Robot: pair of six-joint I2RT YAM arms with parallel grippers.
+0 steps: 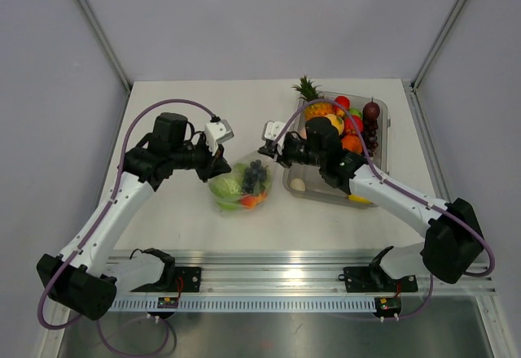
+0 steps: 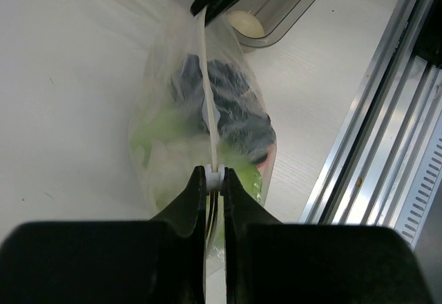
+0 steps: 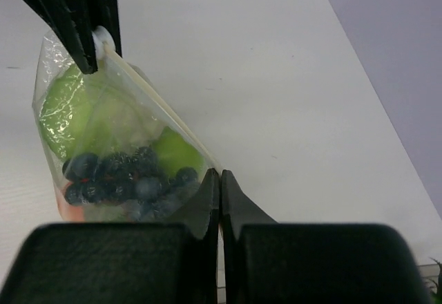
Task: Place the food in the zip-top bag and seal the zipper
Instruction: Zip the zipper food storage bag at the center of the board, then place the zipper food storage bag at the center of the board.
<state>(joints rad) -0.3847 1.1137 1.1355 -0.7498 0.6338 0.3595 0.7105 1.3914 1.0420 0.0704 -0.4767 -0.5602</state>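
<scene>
Sealing is in hand: the zipper (image 2: 209,97) is clamped at opposite ends by the left pincer (image 2: 215,178) and the right pincer (image 3: 219,179), so a slide along it is probably needed next.

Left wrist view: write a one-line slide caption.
The left gripper and right gripper pinch opposite ends of the zipper on the filled zip-top bag.

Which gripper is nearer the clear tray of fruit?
Right. The right gripper pinches the zipper of the zip-top bag close beside the tray; the left gripper pinches the zipper's other end, farther away.
</scene>
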